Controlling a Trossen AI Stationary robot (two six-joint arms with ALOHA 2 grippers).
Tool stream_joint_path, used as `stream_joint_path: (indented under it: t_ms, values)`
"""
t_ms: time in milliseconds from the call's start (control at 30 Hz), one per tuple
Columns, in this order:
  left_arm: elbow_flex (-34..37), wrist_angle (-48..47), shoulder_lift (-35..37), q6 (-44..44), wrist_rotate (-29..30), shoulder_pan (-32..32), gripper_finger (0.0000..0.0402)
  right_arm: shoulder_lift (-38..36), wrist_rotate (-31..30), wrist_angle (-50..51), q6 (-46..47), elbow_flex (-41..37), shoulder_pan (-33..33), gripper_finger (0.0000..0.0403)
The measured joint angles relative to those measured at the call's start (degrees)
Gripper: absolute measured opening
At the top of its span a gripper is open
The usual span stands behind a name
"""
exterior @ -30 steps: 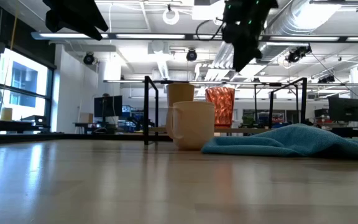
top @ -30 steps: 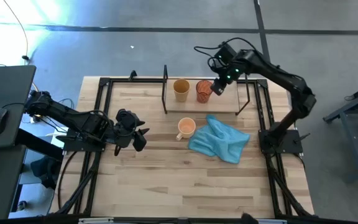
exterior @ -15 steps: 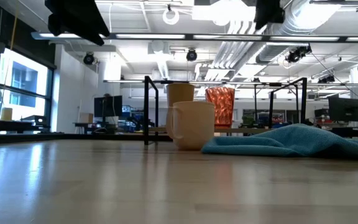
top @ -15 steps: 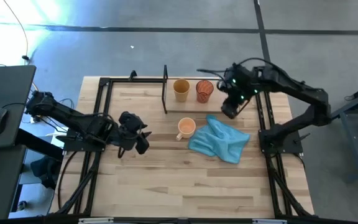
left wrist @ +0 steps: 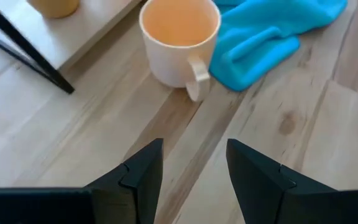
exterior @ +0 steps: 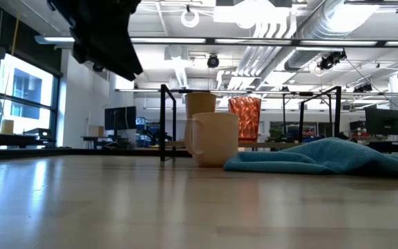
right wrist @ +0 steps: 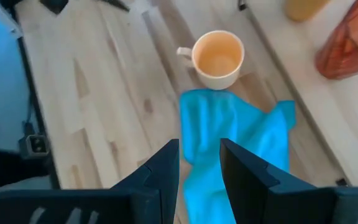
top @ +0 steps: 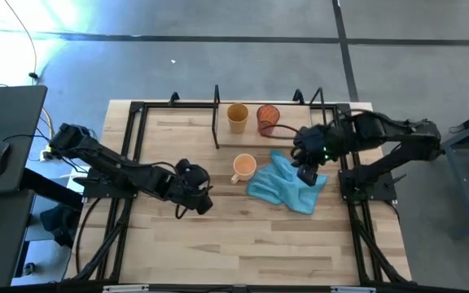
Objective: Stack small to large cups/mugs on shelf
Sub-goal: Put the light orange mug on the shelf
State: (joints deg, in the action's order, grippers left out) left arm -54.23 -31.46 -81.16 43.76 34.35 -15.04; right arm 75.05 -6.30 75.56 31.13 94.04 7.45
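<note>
Left gripper [top: 195,198], fingers parted and empty, near the orange mug [top: 243,167] on the table; blue cloth [top: 287,184] apparently touches the mug. Right gripper [top: 306,167], unclenched, over the cloth. Yellow cup [top: 237,115] and red cup [top: 268,118] on shelf [top: 300,138].

Grey concrete floor [top: 218,65] surrounds the table; overhead, white ducts [exterior: 337,17] and strip lights cross the ceiling, with windows [exterior: 19,93] at one side.
</note>
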Motion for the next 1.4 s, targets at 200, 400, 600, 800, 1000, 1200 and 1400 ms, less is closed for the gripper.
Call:
stream_joint_path:
  t_ms: [200, 400, 600, 800, 1000, 1200, 1400]
  values:
    - [0.6, 3.6, -2.7, -1.7, 1.5, 0.0, 0.0166, 0.4, -5.8, 0.0, 7.2, 0.0, 6.3, 0.0108]
    - [5.6, 19.2, -4.3, -3.5, 2.7, 1.7, 0.0166, 1.5, -12.1, -0.1, 13.8, 0.0, 10.2, 0.0108]
    - [8.8, 24.0, -6.0, -1.8, 1.5, 6.8, 0.0166, 4.2, -15.4, -0.2, 15.4, 0.0, 13.1, 0.0108]
    - [9.0, 25.0, -9.0, 0.5, -3.0, 11.9, 0.0166, 7.2, -15.4, -0.1, 15.0, 0.0, 14.5, 0.0108]
    - [8.9, 28.8, -11.8, 1.5, -9.5, 15.2, 0.0166, 8.2, -15.5, 0.0, 14.9, 0.0, 14.9, 0.0108]
    - [7.2, 32.0, -14.1, 1.0, -12.4, 15.4, 0.0166, 8.2, -16.1, 0.1, 14.9, 0.0, 14.9, 0.0108]
    - [4.4, 33.9, -16.0, -1.5, -14.4, 15.4, 0.0166, 8.1, -16.3, 0.1, 13.6, 0.0, 14.8, 0.0108]
